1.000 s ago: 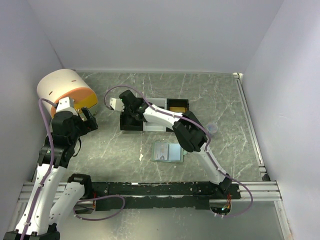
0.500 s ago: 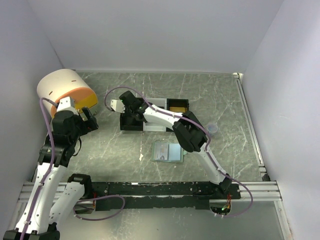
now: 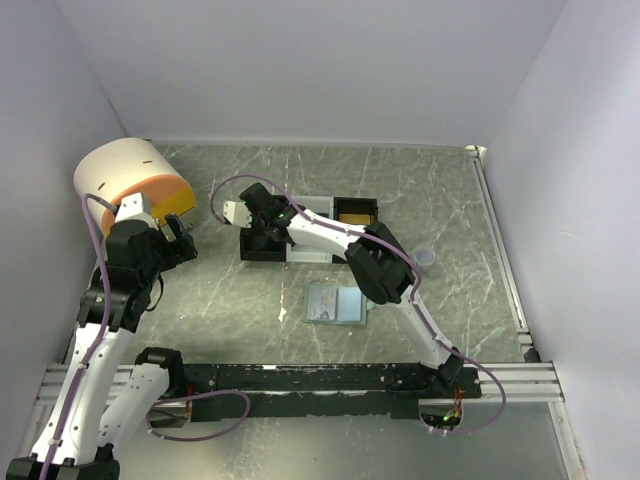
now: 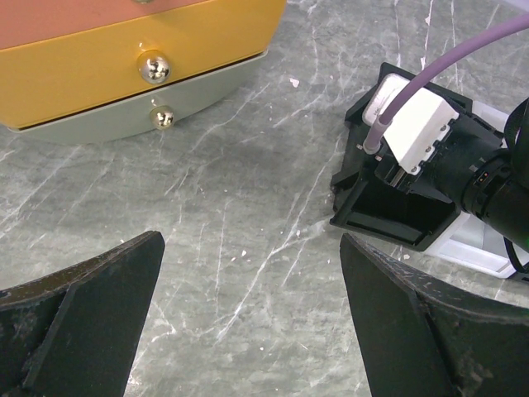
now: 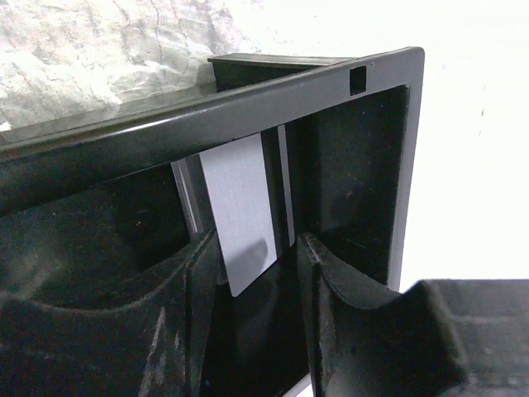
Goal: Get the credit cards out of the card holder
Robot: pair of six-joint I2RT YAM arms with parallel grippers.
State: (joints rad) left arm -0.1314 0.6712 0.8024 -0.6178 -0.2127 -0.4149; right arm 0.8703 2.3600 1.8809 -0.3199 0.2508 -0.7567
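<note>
Right gripper [image 3: 262, 236] is reached far forward, tips down inside the black end compartment of the black-and-white three-compartment plastic tray [image 3: 265, 258]. In the wrist view a pale grey, thin rectangular credit card [image 5: 241, 211] stands upright just ahead of the fingers [image 5: 186, 306], leaning on the compartment wall. Jaws are parted and a dark gap shows between the card and one finger, so it reads as let go, not pinched. There is a thin pale strip beside it, maybe a second card, can't tell. Judgement: this is the drop-off step. The compartment is the deposit spot, and the card is upright because it went in end first.

The small bifold card holder [image 3: 335, 303], pale blue-green inside, lies opened flat on the grey marbled tabletop [image 3: 450, 200]. It sits behind the right gripper, toward the arm bases, well apart. Can't tell whether cards remain in it.

Left gripper [image 4: 250, 248] has its fingers spread wide, holding nothing, and hovers over bare tabletop. The round pink-and-orange drawer unit [image 4: 124, 66] is ahead on one side and the tray on the other. It looks parked clear of the right arm's path.
</note>
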